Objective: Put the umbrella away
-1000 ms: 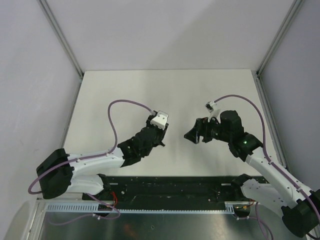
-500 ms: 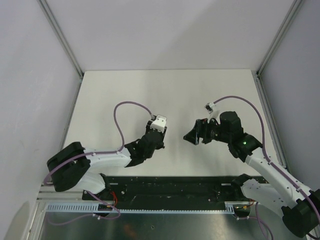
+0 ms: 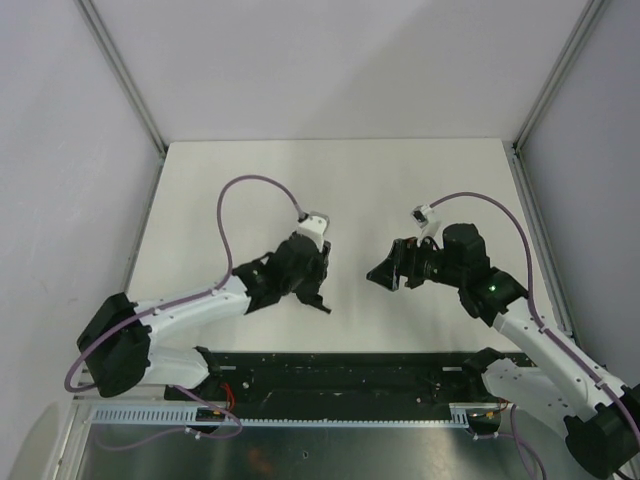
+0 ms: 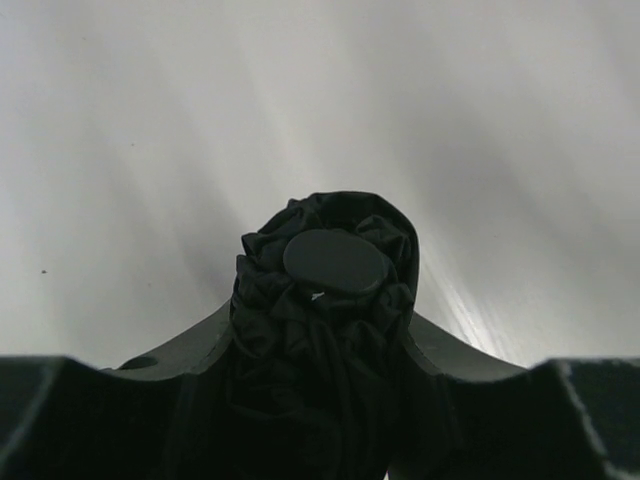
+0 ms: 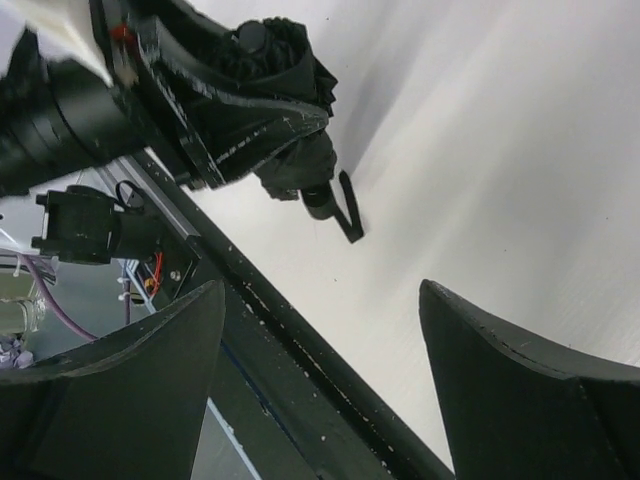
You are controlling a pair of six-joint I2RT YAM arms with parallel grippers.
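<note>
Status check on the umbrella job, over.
Left gripper shut on the umbrella, folded up. Right gripper open, empty, standing apart. Nothing seen in the way.

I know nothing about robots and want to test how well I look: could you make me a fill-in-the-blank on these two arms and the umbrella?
The umbrella is gripped by the pincer of the ___ arm.
The right pincer is ___ and holds nothing.
The umbrella is ___ up, not spread out.
Missing words: left; open; folded.
</note>
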